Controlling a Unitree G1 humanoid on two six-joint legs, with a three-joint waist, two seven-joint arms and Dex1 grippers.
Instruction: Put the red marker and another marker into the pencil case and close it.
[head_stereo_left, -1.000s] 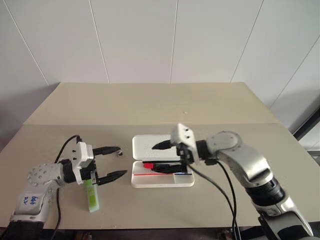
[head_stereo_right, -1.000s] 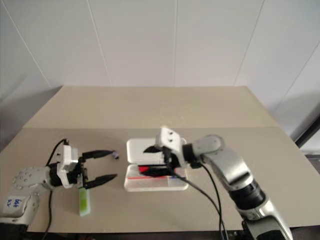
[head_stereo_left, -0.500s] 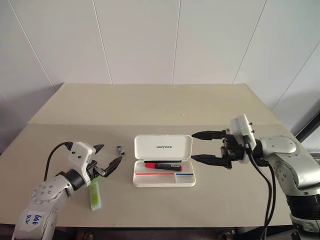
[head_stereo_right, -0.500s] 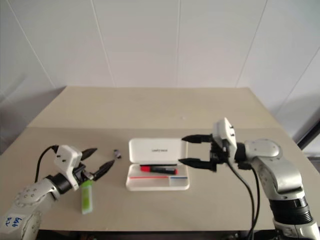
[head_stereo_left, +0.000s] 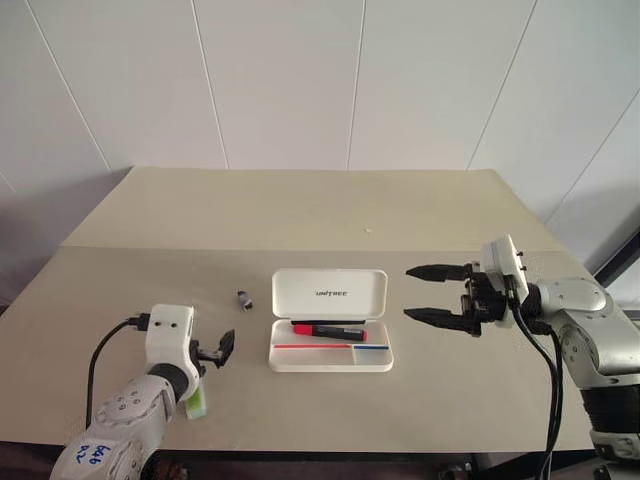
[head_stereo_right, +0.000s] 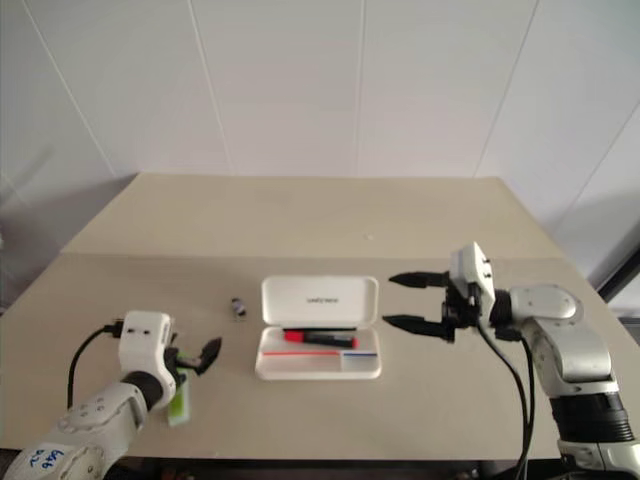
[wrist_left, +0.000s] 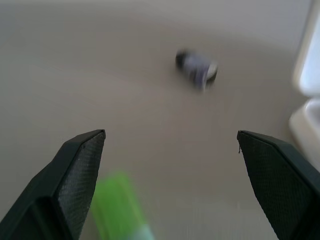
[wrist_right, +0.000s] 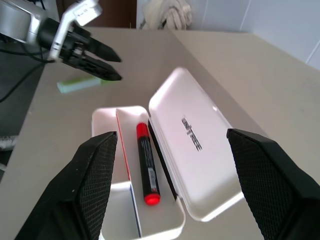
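Note:
The white pencil case (head_stereo_left: 330, 294) lies open at the middle of the table, lid flat behind its tray. In the tray lies the red marker (head_stereo_left: 325, 329), also seen in the right wrist view (wrist_right: 146, 162). The light green marker (head_stereo_left: 196, 402) lies near the front left edge, partly hidden under my left hand. My left gripper (head_stereo_left: 218, 350) hangs open just past its far end, holding nothing; the left wrist view shows the green marker (wrist_left: 117, 205) by one finger. My right gripper (head_stereo_left: 408, 293) is open and empty, to the right of the case, pointing at it.
A small dark cap (head_stereo_left: 244, 299) lies on the table between my left gripper and the case, blurred in the left wrist view (wrist_left: 196, 68). The beige table (head_stereo_left: 300, 210) stretches back to a white panelled wall.
My right gripper has pulled away to the right from over the tray, leaving the red marker there. My left hand has sunk, drawn back and turned, its fingers now pointing forward.

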